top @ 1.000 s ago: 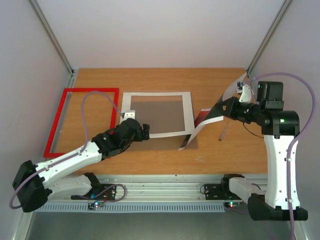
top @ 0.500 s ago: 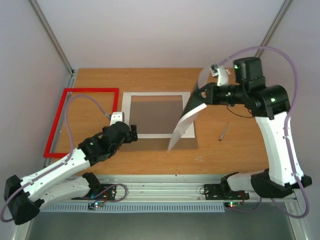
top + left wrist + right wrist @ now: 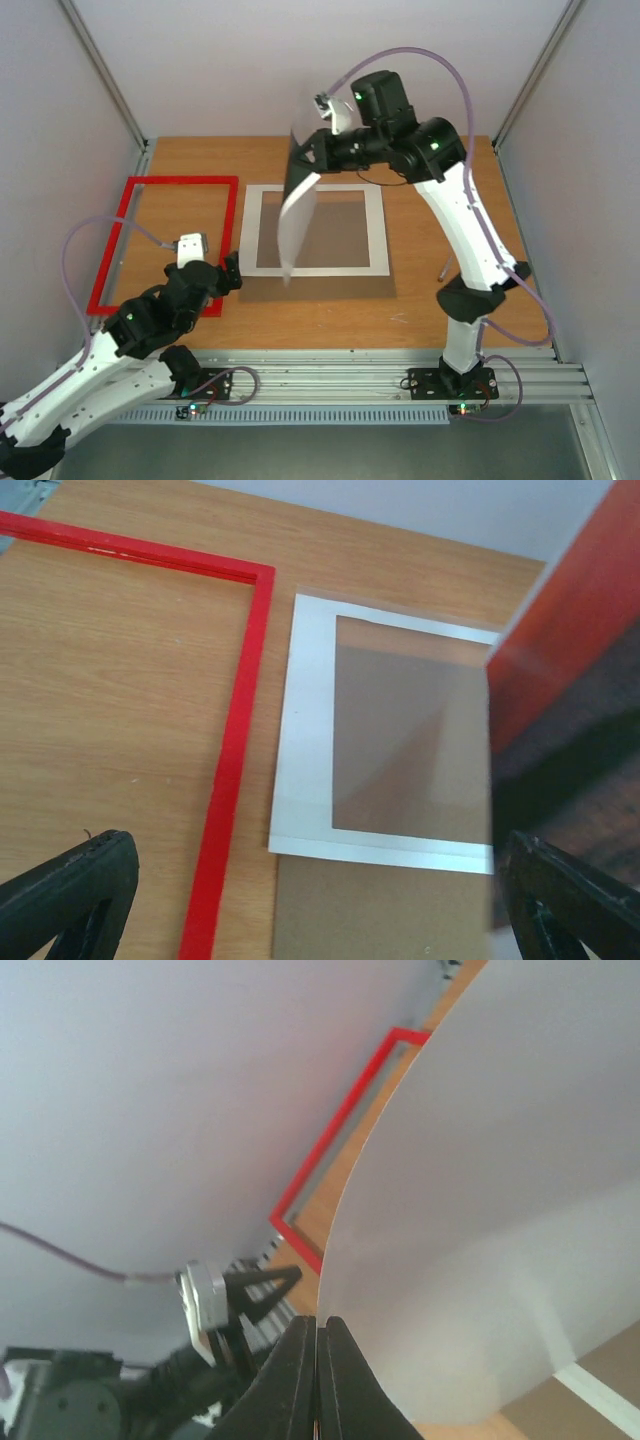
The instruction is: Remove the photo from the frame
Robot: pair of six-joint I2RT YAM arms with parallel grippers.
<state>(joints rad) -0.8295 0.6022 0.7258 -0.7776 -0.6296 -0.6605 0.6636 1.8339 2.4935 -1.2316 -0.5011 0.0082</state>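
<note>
Photo (image 3: 500, 1210) is pinched at its edge by the right gripper (image 3: 318, 1360). In the right wrist view the two black fingers are pressed together on the sheet with no gap between them. This view shows only the plain white back of the sheet, which bends in a soft curve.

From above, the right gripper (image 3: 303, 152) is over the far edge of the white mat (image 3: 374, 230). The photo (image 3: 298, 205) hangs down from it over the left half of the mat, well out of the frame (image 3: 180, 181). Here a dark part of the printed side is visible too. I cannot tell whether the lower end touches the mat.

The printed side appears more fully in the left wrist view. There the photo (image 3: 570, 680) stands at the right of the mat (image 3: 305, 730), red-orange above and dark below.

The left gripper (image 3: 222, 280) is to the left of the mat's near left corner, over the near right part of the frame. Its fingers (image 3: 75, 885) are spread wide and hold nothing.

The frame (image 3: 235, 770) lies flat just to the left of the mat, with a narrow strip of table (image 3: 440, 200) between them. In the right wrist view it shows only as a thin red line (image 3: 335, 1125) past the curved sheet.

A brown backing board (image 3: 380, 910) lies under the mat and comes out past its near edge.
</note>
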